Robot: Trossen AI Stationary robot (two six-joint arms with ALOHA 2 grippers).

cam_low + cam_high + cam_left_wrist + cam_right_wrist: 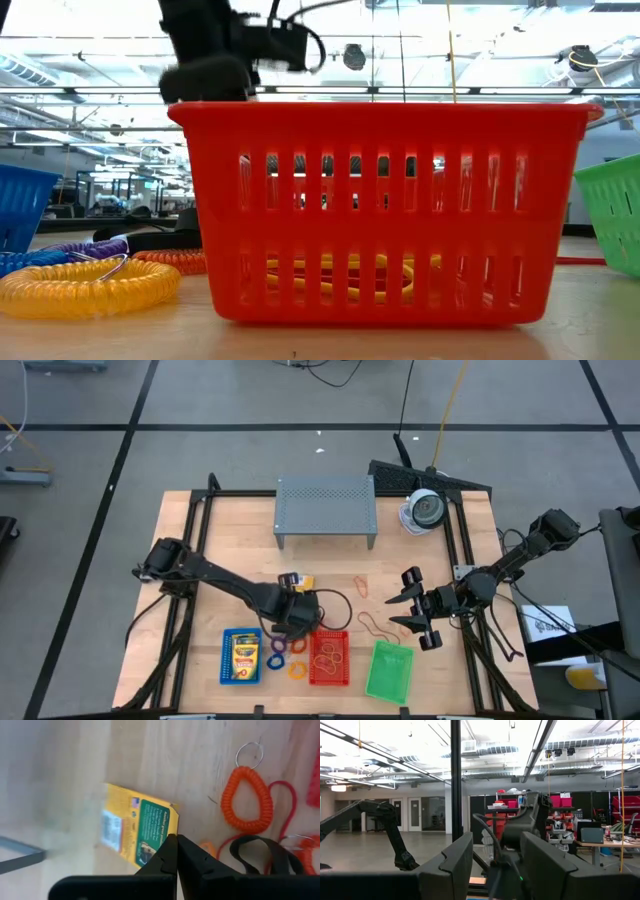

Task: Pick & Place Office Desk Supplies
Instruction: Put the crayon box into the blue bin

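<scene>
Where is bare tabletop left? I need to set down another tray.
Free: the strip between the grey shelf and the left table edge, and the wood ahead of the blue tray. Crowded: around the red tray, coil rings and left claw.

The high view looks straight down on the whole worktop (200, 540). The low view sits level at its near edge, close against the red tray (385, 210), which both share.

Bare wood between grey shelf (325, 508) and red tray (329, 658), cluttered by rubber bands (362, 586), a small yellow box and the left claw
</scene>
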